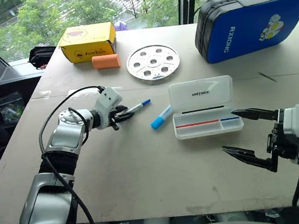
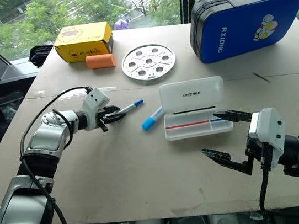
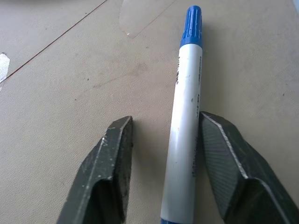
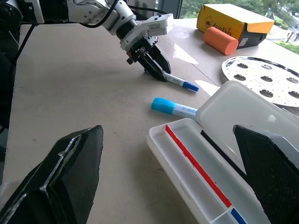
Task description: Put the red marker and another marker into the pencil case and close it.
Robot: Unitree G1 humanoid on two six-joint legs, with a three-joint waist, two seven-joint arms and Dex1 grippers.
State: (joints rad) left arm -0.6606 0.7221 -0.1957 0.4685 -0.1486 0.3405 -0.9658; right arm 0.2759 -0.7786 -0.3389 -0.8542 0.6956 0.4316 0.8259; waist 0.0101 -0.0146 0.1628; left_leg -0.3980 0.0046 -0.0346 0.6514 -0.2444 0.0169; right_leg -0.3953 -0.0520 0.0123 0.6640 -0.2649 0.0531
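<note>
Pencil case [image 1: 205, 108]: white translucent plastic box, right of centre on the table [image 1: 147, 173]; hinged lid open and tilted back on the far side; a red insert strip and a short blue one lie along the tray; you would judge it light and thin-walled, likely to skid if nudged; press the lid near its free far edge, not at the hinge.
Blue-capped marker [image 1: 137, 107]: white barrel, dark blue cap pointing right toward the case; lies flat on the table left of centre; rigid, light, smooth and round, so expect it to roll or pivot if pinched off-centre; take it mid-barrel, across its length.
Light blue marker [image 1: 161, 117]: lies between the blue-capped marker and the case, just beside the case's near left corner; same handling; its broad cap gives a wider seat.
Red marker: you cannot identify one on the table; the red strip in the tray may be a divider or a slim pen; cannot tell.
Left gripper [image 3: 163, 144]: fingers straddle the blue-capped marker's barrel; one pad touches it, the other stands off with a gap; not yet clamped.
Right gripper [image 1: 250, 134]: near right of the case, fingers spread wide, holding nothing.
</note>
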